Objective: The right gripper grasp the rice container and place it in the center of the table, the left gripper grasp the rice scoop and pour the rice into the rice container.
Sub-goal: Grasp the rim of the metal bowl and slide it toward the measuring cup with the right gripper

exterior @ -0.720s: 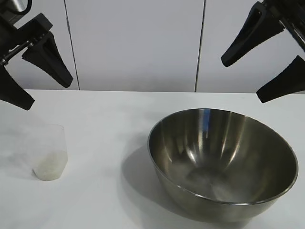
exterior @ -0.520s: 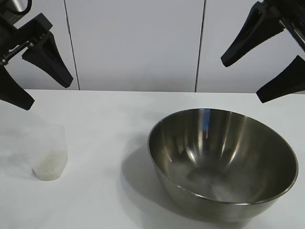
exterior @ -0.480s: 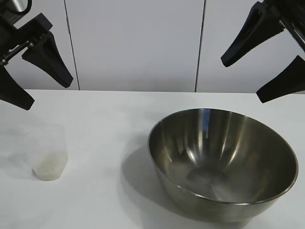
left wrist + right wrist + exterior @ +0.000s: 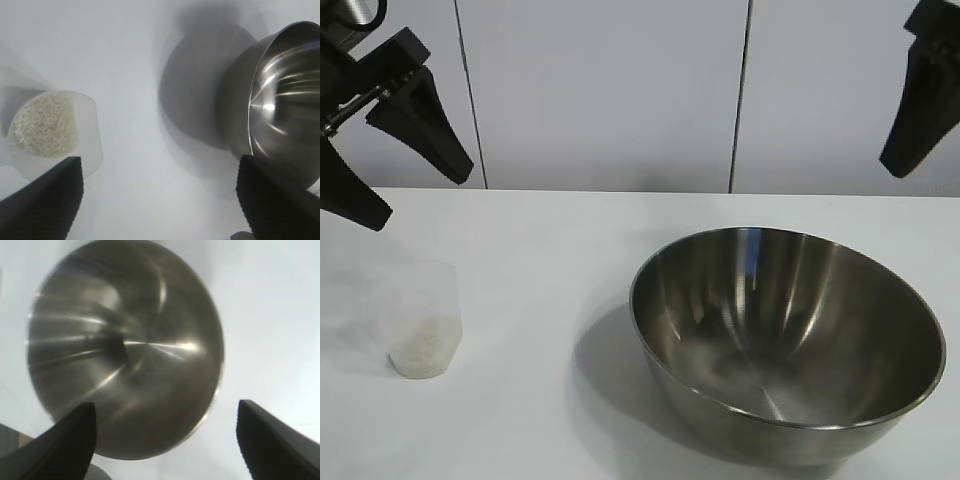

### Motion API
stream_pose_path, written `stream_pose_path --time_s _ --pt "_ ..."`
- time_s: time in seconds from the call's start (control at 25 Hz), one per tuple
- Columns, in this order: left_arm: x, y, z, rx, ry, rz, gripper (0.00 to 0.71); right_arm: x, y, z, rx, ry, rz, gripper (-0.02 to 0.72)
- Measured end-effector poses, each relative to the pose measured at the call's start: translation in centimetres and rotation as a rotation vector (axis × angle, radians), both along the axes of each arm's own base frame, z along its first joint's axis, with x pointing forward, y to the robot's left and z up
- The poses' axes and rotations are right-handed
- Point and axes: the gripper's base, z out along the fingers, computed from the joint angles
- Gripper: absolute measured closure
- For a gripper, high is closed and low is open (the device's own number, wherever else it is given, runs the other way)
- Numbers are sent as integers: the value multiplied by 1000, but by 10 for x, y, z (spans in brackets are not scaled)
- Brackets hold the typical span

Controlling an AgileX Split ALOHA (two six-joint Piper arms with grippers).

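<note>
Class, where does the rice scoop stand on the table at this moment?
In the exterior view the rice scoop stands upright at the table's left side, below the raised left gripper and apart from the rice container.

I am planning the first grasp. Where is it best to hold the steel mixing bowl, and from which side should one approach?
Probably at the rim of the steel mixing bowl, coming from above on its right side, where the right end effector hovers open. The bowl sits upright; its round wall looks too wide to span, so one finger inside and one outside the thin rim seems safest.
</note>
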Motion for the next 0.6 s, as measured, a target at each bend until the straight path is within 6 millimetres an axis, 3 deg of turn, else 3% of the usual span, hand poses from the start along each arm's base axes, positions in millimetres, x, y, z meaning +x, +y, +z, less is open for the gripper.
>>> stream_pose_path --time_s 0.4,0.48,0.6 --pt "0 0 0 0 0 0 107 28 -2 -92 -20 116 -62 177" --pt "0 0 0 0 0 0 107 33 -1 -109 -4 137 -68 258" --pt "0 0 0 0 0 0 107 38 2 -125 25 149 -72 535"
